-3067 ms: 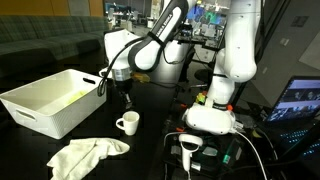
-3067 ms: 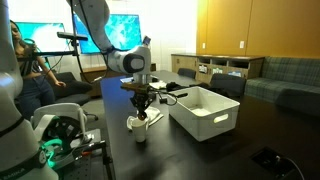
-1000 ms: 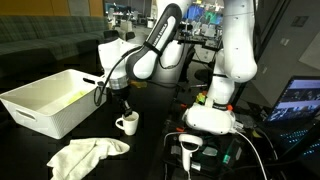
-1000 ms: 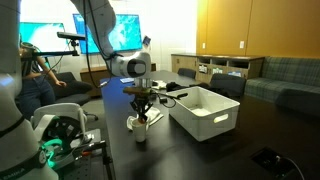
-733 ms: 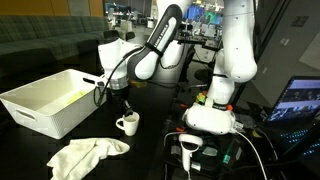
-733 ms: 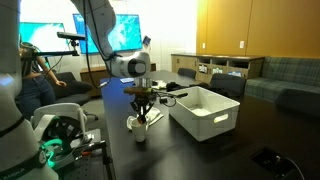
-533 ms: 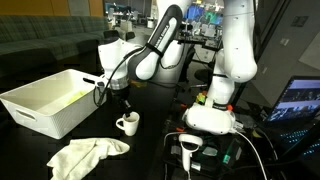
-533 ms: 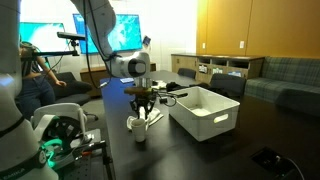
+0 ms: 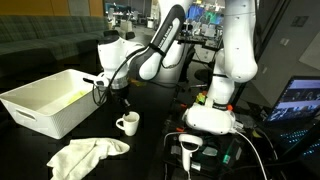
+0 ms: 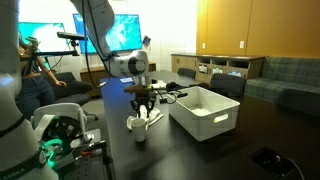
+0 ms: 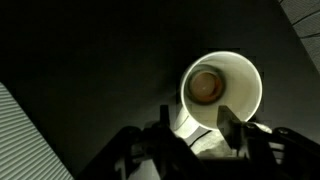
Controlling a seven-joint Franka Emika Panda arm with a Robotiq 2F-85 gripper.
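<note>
A white mug (image 9: 127,124) with a handle stands upright on the dark table, also seen in an exterior view (image 10: 139,123). In the wrist view the mug (image 11: 240,100) is seen from above, with a round brown thing (image 11: 204,85) at its bottom. My gripper (image 9: 121,102) hangs just above the mug, a little toward the bin, and shows in both exterior views (image 10: 144,107). In the wrist view its two dark fingers (image 11: 197,135) stand apart with nothing between them. The gripper is open and apart from the mug.
A large white bin (image 9: 40,100) stands beside the mug, also in an exterior view (image 10: 215,115). A crumpled pale cloth (image 9: 85,155) lies near the table's front edge. The robot's white base (image 9: 215,115) and cables stand close by.
My gripper has shifted slightly toward the bin and a little lower over the mug. The mug, cloth and bin have not moved.
</note>
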